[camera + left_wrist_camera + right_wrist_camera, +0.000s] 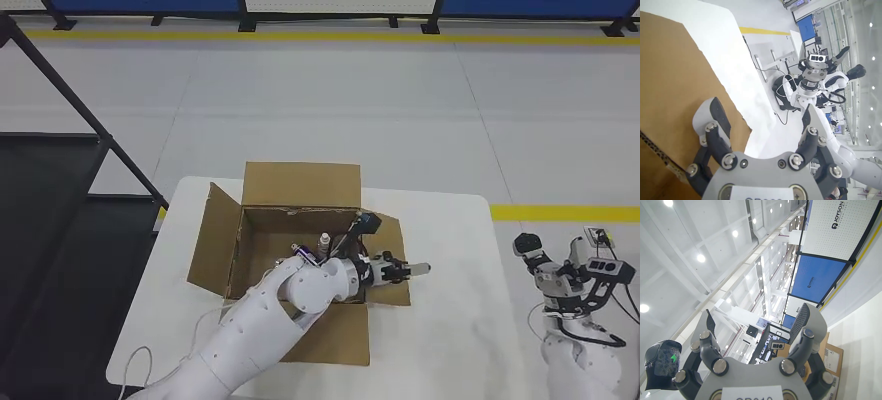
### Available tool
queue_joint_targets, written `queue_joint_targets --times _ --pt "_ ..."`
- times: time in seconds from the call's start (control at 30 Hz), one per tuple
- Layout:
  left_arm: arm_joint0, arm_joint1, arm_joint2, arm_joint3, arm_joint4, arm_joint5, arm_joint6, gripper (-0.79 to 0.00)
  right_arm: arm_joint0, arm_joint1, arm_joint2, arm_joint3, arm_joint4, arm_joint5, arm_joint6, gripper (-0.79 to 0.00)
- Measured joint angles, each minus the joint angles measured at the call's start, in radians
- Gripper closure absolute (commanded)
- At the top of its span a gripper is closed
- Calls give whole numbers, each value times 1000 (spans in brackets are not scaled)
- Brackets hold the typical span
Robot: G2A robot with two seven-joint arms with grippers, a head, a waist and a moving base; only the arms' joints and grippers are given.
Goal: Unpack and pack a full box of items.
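Hanging over the box [300, 185], partly hiding it, the left hand [762, 108] is spread; right hand [756, 311] spread too, but out past the table.

The box [300, 186] is plain brown cardboard, the table [450, 320] white, the left gripper [762, 104] grey with black pads [720, 114].

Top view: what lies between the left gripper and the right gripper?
Only bare white table and floor separate left gripper and right gripper, top view.

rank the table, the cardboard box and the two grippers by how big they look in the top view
1. table
2. cardboard box
3. left gripper and right gripper: not ranked. They look about alike, and the right one points upward, perhaps nearer the camera.
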Motion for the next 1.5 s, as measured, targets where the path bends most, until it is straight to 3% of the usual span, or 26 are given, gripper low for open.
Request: queue_joint_targets --times 0.17,0.33,0.43,0.57,0.67,0.77,0.97,1.07,1.23,1.5 --pt "6 0 -44 -18 -9 -52 29 -785 15 0 -25 -21 -25 8 -22 -785" --pt "97 55 -189 -203 61 -106 57 -785 22 -3 -68 -100 -105 4 -52 -785" --pt "235 111 -353 -401 124 -113 47 -785 28 -5 -109 -180 -187 8 -82 -785" --pt "495 177 -641 -713 167 -130 12 -785 42 -13 -196 -328 -364 32 -152 -785" --pt "686 202 -847 -889 146 -167 27 -785 64 -22 -291 -429 -520 81 -188 -785" --pt "859 214 -1037 -987 97 -219 65 -785 115 -33 -411 -474 -693 166 -214 -785" --pt "1128 216 -1330 -990 -19 -331 155 -785 277 -68 -665 -380 -982 350 -243 -785" --pt "1211 213 -1414 -945 -85 -381 174 -785 357 -88 -772 -295 -1107 425 -269 -785" --pt "1266 213 -1445 -872 -170 -443 147 -785 439 -120 -897 -185 -1280 534 -347 -785" --pt "1233 220 -1415 -834 -204 -491 65 -785 451 -141 -1011 -158 -1563 637 -418 -785"
